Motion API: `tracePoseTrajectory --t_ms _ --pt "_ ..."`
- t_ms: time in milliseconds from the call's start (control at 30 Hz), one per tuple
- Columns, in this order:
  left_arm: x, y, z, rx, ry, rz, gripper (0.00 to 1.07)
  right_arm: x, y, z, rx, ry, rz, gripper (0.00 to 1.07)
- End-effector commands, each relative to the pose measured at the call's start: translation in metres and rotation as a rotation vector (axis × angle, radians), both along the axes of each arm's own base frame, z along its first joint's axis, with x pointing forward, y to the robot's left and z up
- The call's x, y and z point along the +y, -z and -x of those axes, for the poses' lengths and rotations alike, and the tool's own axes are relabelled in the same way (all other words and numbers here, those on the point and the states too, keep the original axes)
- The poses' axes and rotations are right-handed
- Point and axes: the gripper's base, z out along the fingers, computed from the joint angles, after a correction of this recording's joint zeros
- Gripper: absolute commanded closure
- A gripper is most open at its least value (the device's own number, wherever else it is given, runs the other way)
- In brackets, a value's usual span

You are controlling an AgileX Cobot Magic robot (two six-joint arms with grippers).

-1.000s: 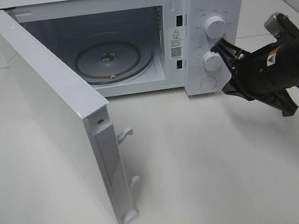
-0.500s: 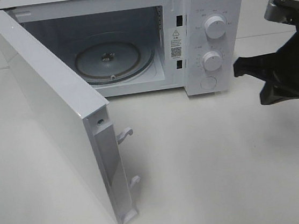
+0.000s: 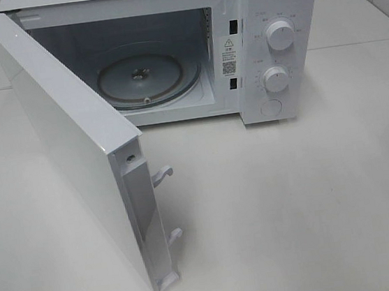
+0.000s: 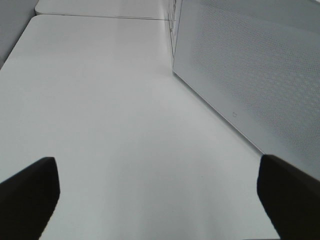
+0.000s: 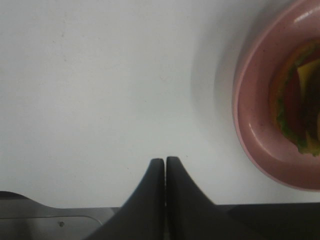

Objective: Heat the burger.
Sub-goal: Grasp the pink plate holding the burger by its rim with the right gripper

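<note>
Black jaws of the right gripper (image 5: 165,167) are pressed fully together, holding nothing, above the white surface (image 5: 100,75). Near them but apart sits the pink plate (image 5: 250,115) carrying the burger (image 5: 297,100). Only a slice of its red, yellow and green layers shows, so its axis and facing cannot be told. The left gripper (image 4: 160,200) has its jaws spread wide and empty, beside the microwave door (image 4: 250,75).
</note>
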Motion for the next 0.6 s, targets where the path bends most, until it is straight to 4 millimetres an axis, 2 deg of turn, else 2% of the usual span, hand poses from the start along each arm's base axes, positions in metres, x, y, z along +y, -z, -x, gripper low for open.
tracePoseTrajectory --t_ms 33,100,200,233,267,300,333,367,400,433,467,500,533,567,600 --pt "0.0 0.0 0.001 -0.025 -0.002 0.007 0.04 -0.023 -0.004 0.005 0.039 0.065 0.012 1.05" --pt "0.0 0.0 0.001 -0.025 -0.002 0.007 0.04 -0.027 -0.004 0.004 0.032 0.083 0.009 1.04" --pt "0.0 0.0 0.001 -0.025 -0.002 0.007 0.04 -0.034 -0.004 0.004 0.025 0.115 0.008 0.94" --pt "0.0 0.0 0.001 -0.025 -0.002 0.007 0.04 -0.036 -0.004 0.004 0.017 0.123 0.007 0.82" --pt "0.0 0.0 0.001 -0.025 -0.002 0.007 0.04 -0.036 -0.004 0.004 0.017 0.123 0.007 0.82" --pt "0.0 0.0 0.001 -0.025 -0.002 0.007 0.04 -0.037 -0.004 0.003 0.009 0.122 0.009 0.65" --pt "0.0 0.0 0.001 -0.025 -0.002 0.007 0.04 -0.037 -0.004 0.003 0.009 0.122 0.009 0.65" --pt "0.0 0.0 0.001 -0.025 -0.002 0.007 0.04 -0.037 -0.004 0.001 -0.012 0.116 0.016 0.54" --pt "0.0 0.0 0.001 -0.025 -0.002 0.007 0.04 -0.038 -0.004 0.0 -0.028 0.113 0.018 0.33" --pt "0.0 0.0 0.001 -0.025 -0.002 0.007 0.04 -0.038 -0.004 0.0 -0.028 0.113 0.018 0.33" --pt "0.0 0.0 0.001 -0.025 -0.002 0.007 0.04 -0.038 -0.004 -0.001 -0.034 0.109 0.025 0.26" --pt "0.0 0.0 0.001 -0.025 -0.002 0.007 0.04 -0.038 -0.004 -0.001 -0.034 0.109 0.025 0.26" --pt "0.0 0.0 0.001 -0.025 -0.002 0.007 0.04 -0.04 -0.004 -0.002 -0.046 0.101 0.039 0.13" --pt "0.0 0.0 0.001 -0.025 -0.002 0.007 0.04 -0.04 -0.003 -0.001 -0.045 0.099 0.043 0.08" --pt "0.0 0.0 0.001 -0.025 -0.002 0.007 0.04 -0.04 -0.003 -0.001 -0.045 0.099 0.043 0.08"
